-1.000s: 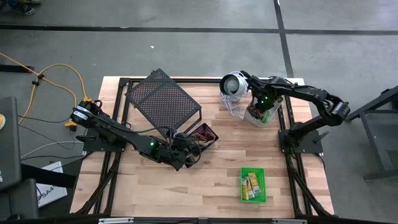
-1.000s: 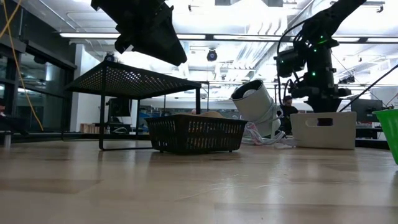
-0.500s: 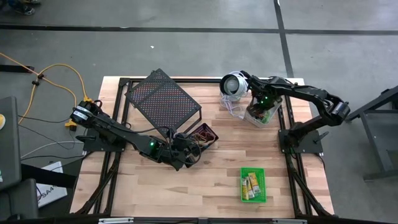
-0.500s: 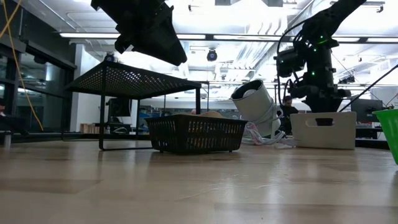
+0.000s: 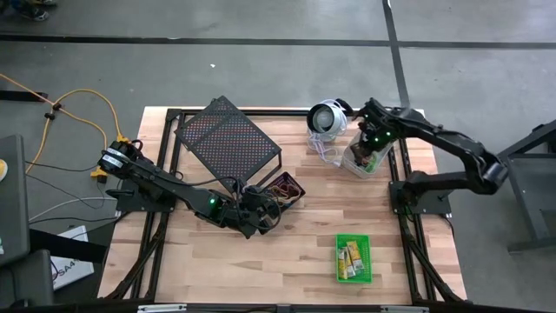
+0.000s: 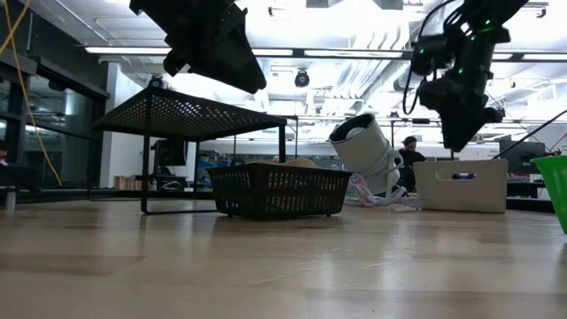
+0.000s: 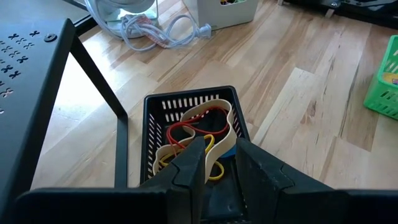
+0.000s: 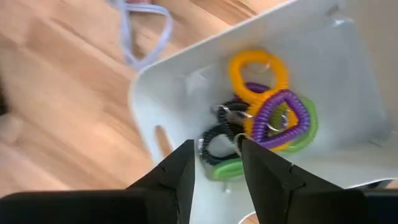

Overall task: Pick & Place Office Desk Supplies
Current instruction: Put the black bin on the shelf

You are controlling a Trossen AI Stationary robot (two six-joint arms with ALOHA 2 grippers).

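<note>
The right hand [image 8: 214, 163] hovers above the white bin [image 5: 358, 162] at the bench's far right, fingers parted and apparently empty. The coiled loops [image 8: 272, 112] inside look light, springy and tangle-prone; pinch one strand. Bin walls crowd the sides; above is free. The left hand [image 7: 216, 155] hangs over the black bin [image 7: 186, 106], slightly parted, holding nothing.

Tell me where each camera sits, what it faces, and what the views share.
High: overhead, straight down on the table; both arms show.
Low: table height, level across; both arms hang in from above.
Left wrist: over the black bin, left gripper in front.
Right wrist: above the white bin of coil loops, right gripper in front.
Shared: both bins appear in high and low.
</note>
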